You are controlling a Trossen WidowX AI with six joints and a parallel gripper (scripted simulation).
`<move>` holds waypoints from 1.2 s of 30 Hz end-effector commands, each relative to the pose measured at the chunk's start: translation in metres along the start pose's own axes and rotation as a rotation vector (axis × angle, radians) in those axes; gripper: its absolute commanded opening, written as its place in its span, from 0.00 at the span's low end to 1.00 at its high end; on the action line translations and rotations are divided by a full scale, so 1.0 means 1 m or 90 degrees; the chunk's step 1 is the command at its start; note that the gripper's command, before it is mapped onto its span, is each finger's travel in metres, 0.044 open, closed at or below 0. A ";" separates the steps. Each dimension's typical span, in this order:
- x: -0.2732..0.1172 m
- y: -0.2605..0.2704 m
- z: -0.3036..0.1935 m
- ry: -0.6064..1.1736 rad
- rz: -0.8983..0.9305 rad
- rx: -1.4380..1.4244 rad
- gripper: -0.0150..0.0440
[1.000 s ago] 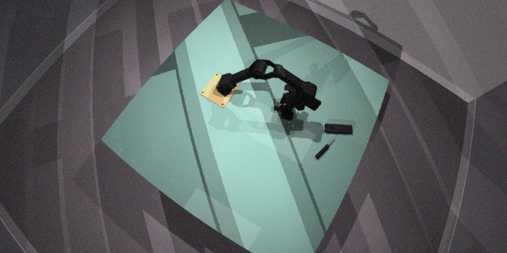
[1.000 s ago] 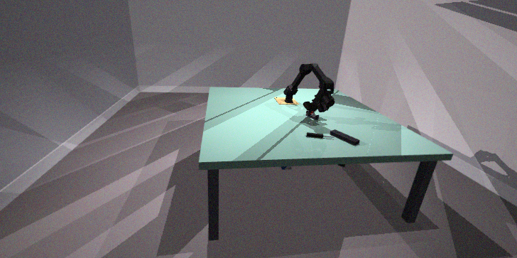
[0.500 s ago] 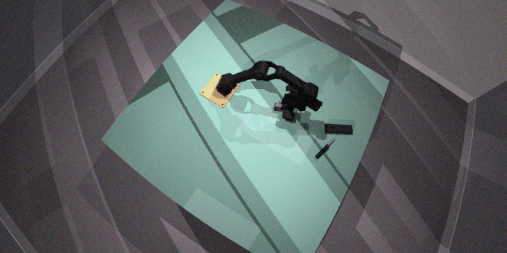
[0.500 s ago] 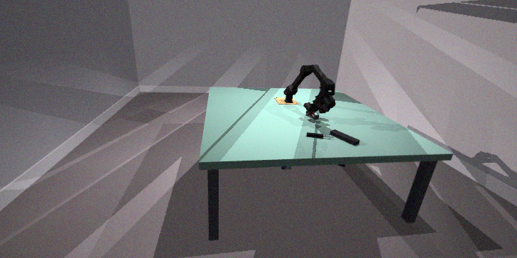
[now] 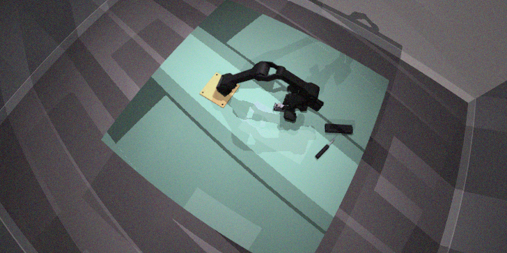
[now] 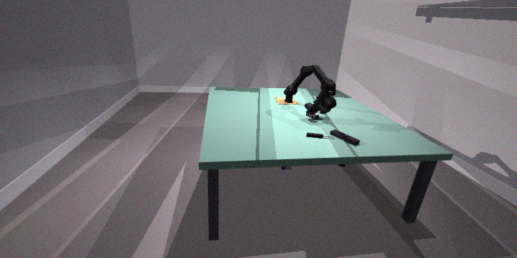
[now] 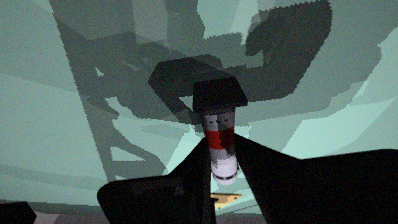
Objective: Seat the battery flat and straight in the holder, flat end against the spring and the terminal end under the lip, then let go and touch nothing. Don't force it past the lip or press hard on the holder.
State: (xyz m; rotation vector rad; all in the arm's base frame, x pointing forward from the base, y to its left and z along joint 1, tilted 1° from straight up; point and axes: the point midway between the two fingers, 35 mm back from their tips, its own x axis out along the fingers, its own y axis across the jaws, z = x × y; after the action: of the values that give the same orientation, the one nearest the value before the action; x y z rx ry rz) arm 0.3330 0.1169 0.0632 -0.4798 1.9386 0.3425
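Observation:
The battery, grey and white with a red band, shows in the wrist view with its pale end toward the camera. My gripper is shut on it, one black finger on each side. The black end wall of the holder stands right at the battery's far end; the holder also shows small under the fingers in the exterior view. The spring, the rest of the holder and the lip are hidden or too dark to tell. I cannot tell whether the battery lies flat in the holder.
A black bar-shaped block and a black-handled screwdriver lie on the green table, away from the gripper. The arm's base stands on a yellow plate. Shadows cross the work area.

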 end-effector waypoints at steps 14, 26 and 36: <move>-0.004 -0.001 0.007 -0.038 -0.002 0.004 0.38; -0.003 -0.001 0.007 -0.070 -0.001 0.003 0.38; -0.001 -0.001 0.007 -0.097 0.000 0.003 0.38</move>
State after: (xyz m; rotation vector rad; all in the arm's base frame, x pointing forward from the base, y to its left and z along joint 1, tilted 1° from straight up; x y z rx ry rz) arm 0.3362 0.1172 0.0624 -0.4444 1.8235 0.3538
